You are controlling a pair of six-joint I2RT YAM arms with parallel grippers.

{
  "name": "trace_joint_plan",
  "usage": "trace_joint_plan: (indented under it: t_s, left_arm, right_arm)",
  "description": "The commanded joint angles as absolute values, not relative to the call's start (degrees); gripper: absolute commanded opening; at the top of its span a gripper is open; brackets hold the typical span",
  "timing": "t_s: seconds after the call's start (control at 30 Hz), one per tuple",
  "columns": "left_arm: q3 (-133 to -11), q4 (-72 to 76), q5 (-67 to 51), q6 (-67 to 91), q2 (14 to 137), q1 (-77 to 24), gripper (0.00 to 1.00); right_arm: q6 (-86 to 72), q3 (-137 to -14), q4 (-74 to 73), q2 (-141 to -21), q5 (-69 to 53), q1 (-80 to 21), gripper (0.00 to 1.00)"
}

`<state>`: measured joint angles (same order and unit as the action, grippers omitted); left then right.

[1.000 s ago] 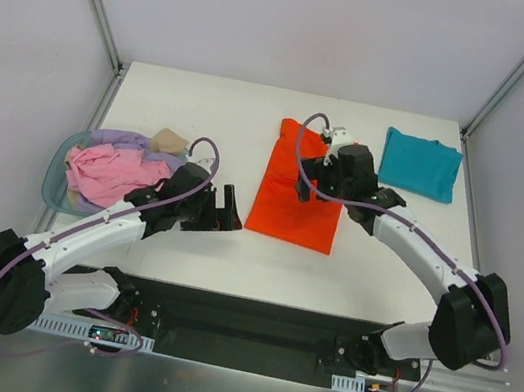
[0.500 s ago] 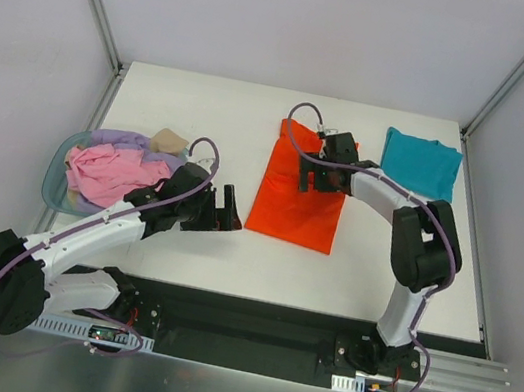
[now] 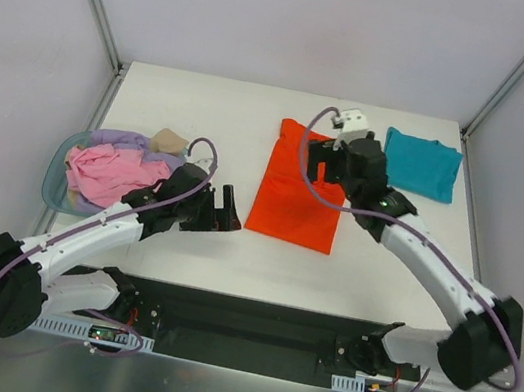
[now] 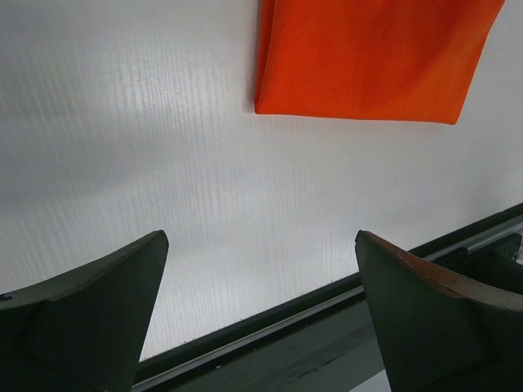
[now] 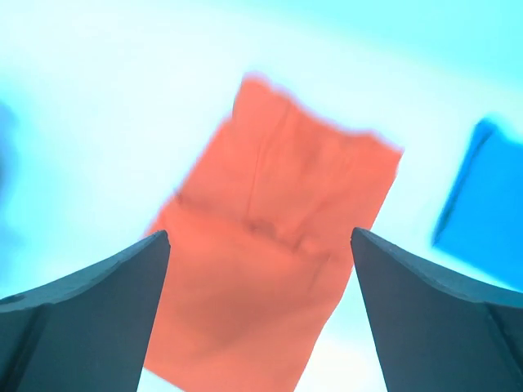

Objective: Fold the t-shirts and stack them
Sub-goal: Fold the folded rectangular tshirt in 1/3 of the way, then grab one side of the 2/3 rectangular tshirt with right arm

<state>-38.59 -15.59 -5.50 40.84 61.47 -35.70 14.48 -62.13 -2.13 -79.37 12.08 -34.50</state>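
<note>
The orange-red t-shirt (image 3: 292, 196) lies folded into a long rectangle in the middle of the table; it also shows in the left wrist view (image 4: 376, 57) and the right wrist view (image 5: 278, 212). The teal t-shirt (image 3: 420, 163) lies folded at the back right and looks blue in the right wrist view (image 5: 482, 204). My right gripper (image 3: 320, 166) (image 5: 260, 237) is open and empty, held in the air above the orange shirt's far half. My left gripper (image 3: 229, 211) (image 4: 261, 237) is open and empty, low over bare table left of the orange shirt's near corner.
A translucent blue basket (image 3: 53, 182) stands at the left edge and holds a pink shirt (image 3: 108, 174), a lavender shirt (image 3: 119, 140) and a tan shirt (image 3: 165, 138). The table's front edge and a black rail (image 4: 343, 327) lie just below the left gripper.
The right gripper reached down onto the orange shirt's far half, then rose off it, open and empty. The shirt stays flat. The left arm has not moved.
</note>
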Motion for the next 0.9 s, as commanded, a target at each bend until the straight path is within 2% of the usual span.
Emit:
trace_joint_plan:
  t_s: [0.0, 0.1, 0.23, 0.47, 0.63, 0.7, 0.8, 0.87]
  left_arm:
    - [-37.8, -16.1, -4.9, 39.7, 60.2, -36.1, 0.99]
    - [-37.6, -16.7, -4.3, 39.0, 59.9, -36.1, 0.99]
    - [-37.7, -18.8, -1.9, 38.3, 57.2, -36.1, 0.99]
    - [-37.1, -24.8, 4.6, 37.4, 48.7, -36.1, 0.99]
    - [-36.9, -29.2, 8.1, 37.0, 44.2, -36.1, 0.99]
    - [-36.7, -29.7, 8.8, 37.4, 42.4, -36.1, 0.99]
    - [-36.7, -29.7, 7.9, 38.8, 40.6, -36.0, 0.99]
    - [-36.6, -29.7, 8.0, 39.2, 40.2, -36.1, 0.99]
  right_arm:
    - [7.8, -63.7, -3.5, -70.9, 17.2, -31.5, 0.97]
    - [12.9, -63.0, -9.9, -71.2, 7.0, -31.4, 0.98]
    - [23.3, -54.3, -6.9, -65.4, 6.5, -38.6, 0.97]
    - [29.4, -50.5, -19.0, -66.7, 9.1, -49.8, 0.97]
    - [32.0, -54.3, -22.6, -79.8, 14.2, -55.0, 0.97]
    - [32.7, -57.8, -25.2, -84.1, 12.8, -55.6, 0.99]
    - [32.6, -62.1, -28.4, -92.2, 13.1, -55.7, 0.88]
    - [32.9, -62.5, -27.3, -95.0, 14.7, -55.7, 0.86]
